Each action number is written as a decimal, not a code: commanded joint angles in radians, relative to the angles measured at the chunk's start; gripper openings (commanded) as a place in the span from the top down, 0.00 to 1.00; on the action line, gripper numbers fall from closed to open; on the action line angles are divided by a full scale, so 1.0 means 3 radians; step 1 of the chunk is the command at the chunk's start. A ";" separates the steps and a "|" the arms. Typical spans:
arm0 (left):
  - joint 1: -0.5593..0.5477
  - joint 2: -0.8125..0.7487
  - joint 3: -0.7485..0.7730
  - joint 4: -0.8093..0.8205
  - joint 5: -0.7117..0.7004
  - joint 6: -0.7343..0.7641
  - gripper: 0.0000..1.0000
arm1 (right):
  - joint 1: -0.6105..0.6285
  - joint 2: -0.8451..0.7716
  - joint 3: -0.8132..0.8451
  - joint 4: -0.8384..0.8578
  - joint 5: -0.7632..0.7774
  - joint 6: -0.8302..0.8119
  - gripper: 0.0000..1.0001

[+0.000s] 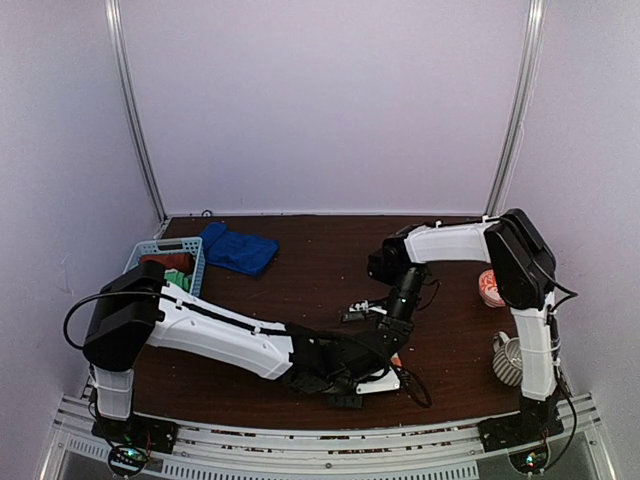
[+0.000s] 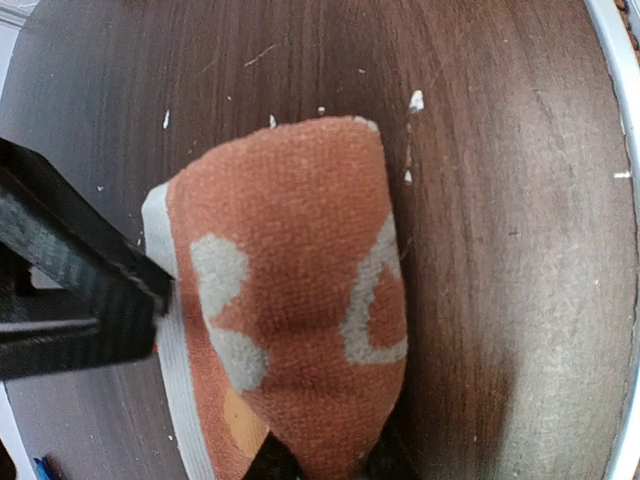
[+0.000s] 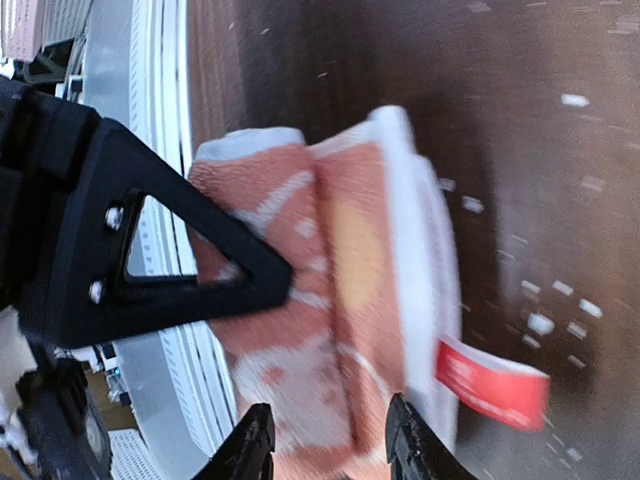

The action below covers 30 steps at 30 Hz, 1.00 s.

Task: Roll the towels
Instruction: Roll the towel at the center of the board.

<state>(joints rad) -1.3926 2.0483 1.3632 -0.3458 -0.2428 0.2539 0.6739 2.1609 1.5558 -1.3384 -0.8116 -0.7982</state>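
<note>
**Overhead camera:** fixed high behind both arm bases, facing forward and down. From far off it takes in the whole table [image 1: 300, 260] up to the back wall [image 1: 320, 100].

**Left wrist camera:** set just behind the left pincer [image 2: 325, 465], looking down past its tips from very close. The orange towel [image 2: 290, 300] ahead of the pincer fills the centre.

**Right wrist camera:** set just behind the right pincer [image 3: 330, 450], equally close and slightly blurred. It faces the same towel from the opposite side, with the table's front rail [image 3: 140, 60] to the left of the pincer.

**Shared area:** both wrist views cover that towel, and each shows a finger of the other pincer. In the overhead view the arms mostly hide this spot.
</note>
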 commanded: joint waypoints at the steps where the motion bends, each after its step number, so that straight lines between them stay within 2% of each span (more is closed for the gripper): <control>1: 0.0025 0.0045 0.0006 -0.0167 0.0190 0.0019 0.92 | -0.0178 -0.0185 0.0054 0.0147 0.0130 0.0118 0.62; 10: 0.0025 0.0013 0.0068 -0.0201 0.0210 0.0001 0.94 | -0.0118 -0.0053 -0.0180 0.0348 0.0383 0.0377 0.75; 16: 0.0035 -0.0004 0.0206 -0.0331 0.0305 0.0036 0.95 | 0.0020 0.0028 -0.0211 0.0909 0.1003 0.0849 0.79; 23: 0.0069 -0.0010 0.0294 -0.0498 0.0376 0.0062 0.95 | 0.0044 0.0268 0.0089 0.0863 0.0843 0.0853 0.79; 30: 0.0174 0.0143 0.0344 -0.0572 0.0700 -0.0047 0.95 | 0.0042 0.0216 0.0138 0.0868 0.0789 0.0832 0.79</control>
<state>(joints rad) -1.3632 2.0491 1.4307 -0.4740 -0.1143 0.2588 0.6834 2.1849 1.5871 -1.1717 -0.6277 -0.5491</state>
